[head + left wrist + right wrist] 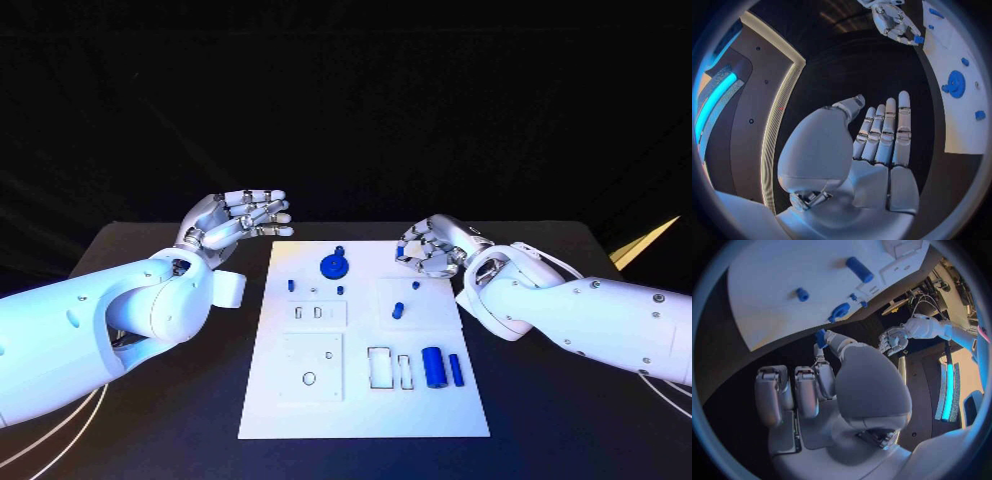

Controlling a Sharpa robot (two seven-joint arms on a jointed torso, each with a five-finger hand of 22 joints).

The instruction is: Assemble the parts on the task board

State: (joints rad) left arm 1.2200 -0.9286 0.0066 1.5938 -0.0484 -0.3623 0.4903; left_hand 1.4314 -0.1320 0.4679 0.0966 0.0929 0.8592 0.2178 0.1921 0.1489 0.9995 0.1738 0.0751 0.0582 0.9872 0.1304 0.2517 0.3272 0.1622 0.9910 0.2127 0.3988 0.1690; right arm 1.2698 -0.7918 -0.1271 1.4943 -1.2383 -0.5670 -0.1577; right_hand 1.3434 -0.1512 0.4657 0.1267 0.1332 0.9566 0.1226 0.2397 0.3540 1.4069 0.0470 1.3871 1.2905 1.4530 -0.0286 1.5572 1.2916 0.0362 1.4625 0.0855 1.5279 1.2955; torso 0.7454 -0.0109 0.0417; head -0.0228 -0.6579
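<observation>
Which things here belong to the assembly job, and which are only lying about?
Job: task board; blue wheel; blue cylinder; small blue part, pinched by right hand; left hand, holding nothing.
Other: black table; pale wedge at its edge, unidentifiable.

The scene was dim, with a black backdrop and a dark table [173,400]. Cool bluish light fell from above, making the white task board [361,410] and arms glow brightly. Both wrist views were circular fisheye pictures, bending straight edges and darkening at the rim. Glowing light strips shone beyond.
</observation>
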